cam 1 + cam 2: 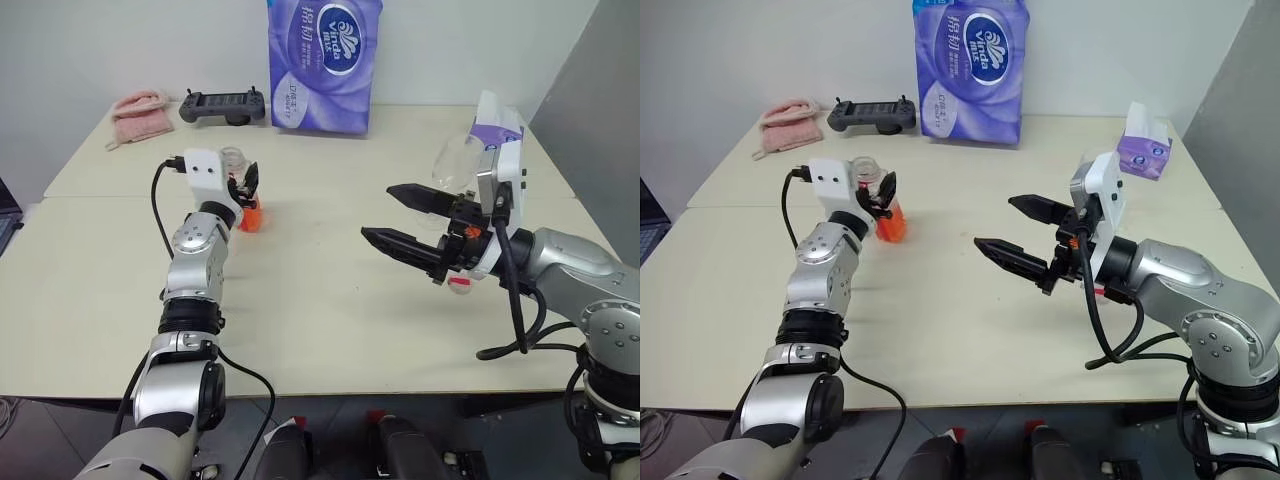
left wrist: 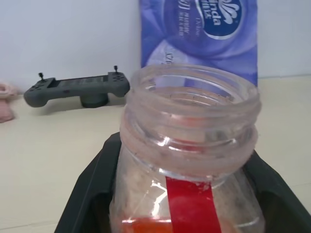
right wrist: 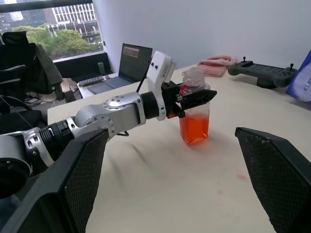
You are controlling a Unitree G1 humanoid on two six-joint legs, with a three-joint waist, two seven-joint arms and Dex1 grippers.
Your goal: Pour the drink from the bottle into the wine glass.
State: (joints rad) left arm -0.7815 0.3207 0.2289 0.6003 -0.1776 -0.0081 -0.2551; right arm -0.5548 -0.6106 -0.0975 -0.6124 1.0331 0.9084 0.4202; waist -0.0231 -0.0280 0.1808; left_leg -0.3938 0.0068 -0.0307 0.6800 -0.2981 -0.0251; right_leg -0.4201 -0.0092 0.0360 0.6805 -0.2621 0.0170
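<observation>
Item one, nearest you: your right gripper (image 1: 1012,232), raised above the near part of the table (image 1: 330,330), jaws spread wide and holding nothing, pointing toward the left arm.

Item two: a small pinkish-red spot on the tabletop under that arm, possibly the cap; you cannot be sure.

Item three, mid-table on your left: your left gripper (image 1: 246,190), closed around the bottle (image 3: 195,108) at its upper body. The bottle stands upright, mouth uncapped, with the drink (image 3: 194,128) filling roughly its lower half. Whether its base rests on the table or hangs just above cannot be told.

Item four, beyond your right wrist: the wine glass (image 1: 455,160), bowl showing past the wrist camera, well apart from the bottle.

Item five, far edge: tissue box (image 1: 1143,143), purple tissue pack (image 1: 970,70), game controller (image 1: 873,114), pink cloth (image 1: 790,122).

Step in hand, as judged: bottle secured and open, pour not begun. Next you need to open the left gripper, leave the bottle standing on the table and draw back.
</observation>
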